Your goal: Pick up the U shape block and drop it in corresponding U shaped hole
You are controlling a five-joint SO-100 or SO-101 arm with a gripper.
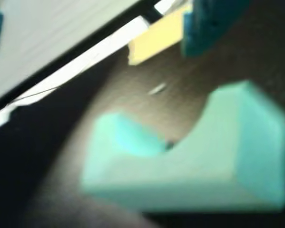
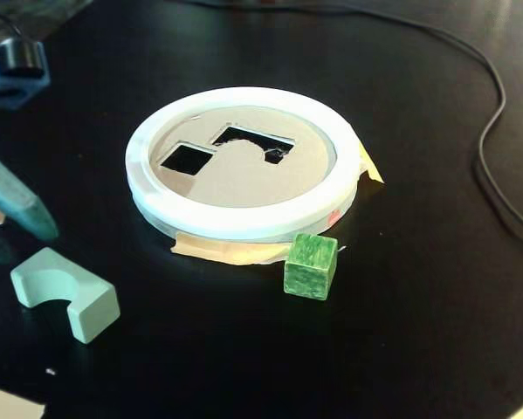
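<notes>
The U shape block (image 2: pixel 65 292) is pale mint green and lies on the black table at the lower left of the fixed view, its notch facing the front left. It fills the lower part of the wrist view as a blurred U shape block (image 1: pixel 190 166). My gripper (image 2: pixel 21 236) is down at table level just behind it, its teal fingers (image 2: pixel 17 196) pointing down. In the wrist view the gripper (image 1: pixel 102 26) is open, with teal fingertips (image 1: pixel 209 23) far apart at the top corners and nothing between them. The U shaped hole (image 2: pixel 252 141) is a dark cutout in the tan disc.
A white ring (image 2: pixel 244 223) surrounds the disc, which also has a square hole (image 2: pixel 186 158). Tan tape (image 2: pixel 226 251) holds it to the table. A streaky green cube (image 2: pixel 311 265) stands at the ring's front edge. A black cable (image 2: pixel 497 131) runs along the right side.
</notes>
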